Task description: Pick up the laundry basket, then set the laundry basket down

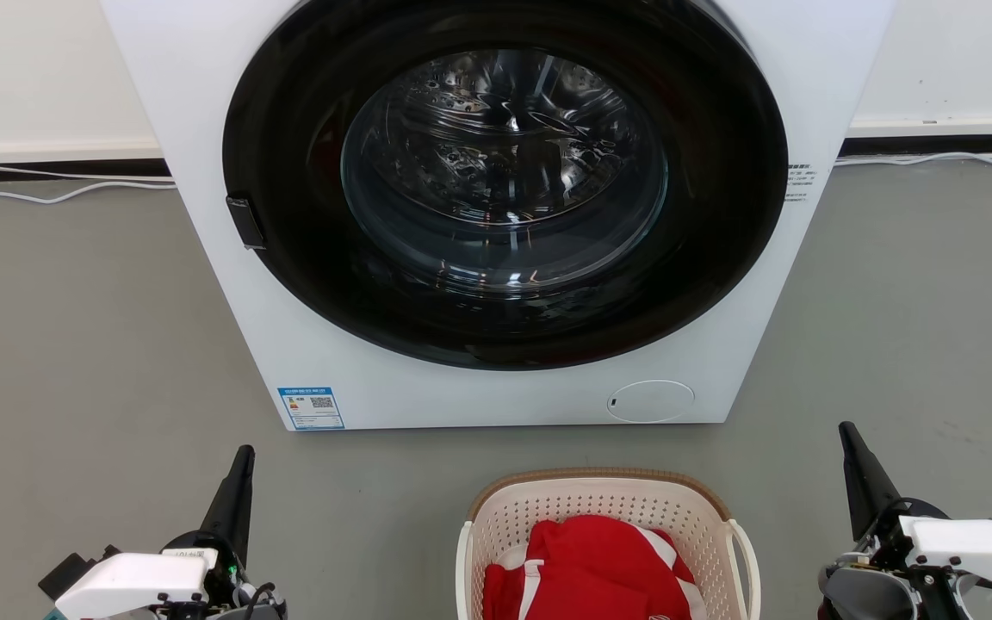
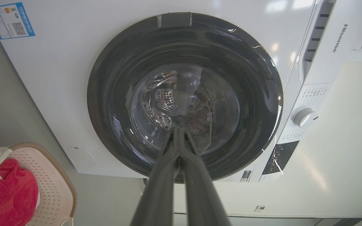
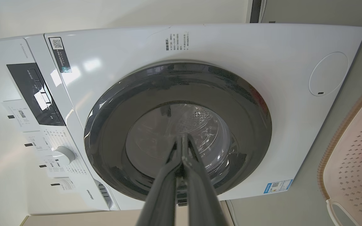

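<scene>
Laundry area: white front-loading washing machine [image 1: 496,215] on grey floor [image 1: 74,344].

The washing machine [image 1: 203,129] is set on the floor [image 1: 74,344], backed towards the wall [image 1: 31,69]. The laundry basket [image 1: 599,475] is placed on the floor in front of the washing machine, near it but apart, slightly right of the door's [image 1: 505,181] centre. A garment [image 1: 591,568] is held inside the basket. The left gripper [image 1: 242,469] is positioned before the machine's left lower corner, and the right gripper [image 1: 853,456] before and beyond its right edge. Cables [image 1: 57,196] are laid along the wall foot on either side of the machine.
</scene>
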Motion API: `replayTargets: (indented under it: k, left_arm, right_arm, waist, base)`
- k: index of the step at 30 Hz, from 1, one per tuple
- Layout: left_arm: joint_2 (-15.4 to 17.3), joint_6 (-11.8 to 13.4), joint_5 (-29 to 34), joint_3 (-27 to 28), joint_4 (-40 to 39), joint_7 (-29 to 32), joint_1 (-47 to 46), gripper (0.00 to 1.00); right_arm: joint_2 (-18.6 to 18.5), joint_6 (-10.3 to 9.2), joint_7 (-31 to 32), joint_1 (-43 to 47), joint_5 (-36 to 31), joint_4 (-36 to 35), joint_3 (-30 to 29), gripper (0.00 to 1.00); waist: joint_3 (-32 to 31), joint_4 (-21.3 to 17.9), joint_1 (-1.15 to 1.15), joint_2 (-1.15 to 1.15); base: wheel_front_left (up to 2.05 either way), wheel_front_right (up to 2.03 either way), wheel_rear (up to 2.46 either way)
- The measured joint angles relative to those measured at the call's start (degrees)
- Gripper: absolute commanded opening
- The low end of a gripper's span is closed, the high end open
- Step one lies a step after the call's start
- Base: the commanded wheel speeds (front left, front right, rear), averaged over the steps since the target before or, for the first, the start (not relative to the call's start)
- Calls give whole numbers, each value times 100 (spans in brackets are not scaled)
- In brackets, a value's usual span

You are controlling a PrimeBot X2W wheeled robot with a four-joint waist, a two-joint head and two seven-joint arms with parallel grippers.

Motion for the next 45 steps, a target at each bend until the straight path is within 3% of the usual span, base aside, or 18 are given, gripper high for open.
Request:
replayTargets:
  k: [45]
  left_arm:
    - [0,0,0,0,0,0,0,0]
  right_arm:
    - [0,0,0,0,0,0,0,0]
  waist:
    - [0,0,0,0]
  base:
    - [0,0,0]
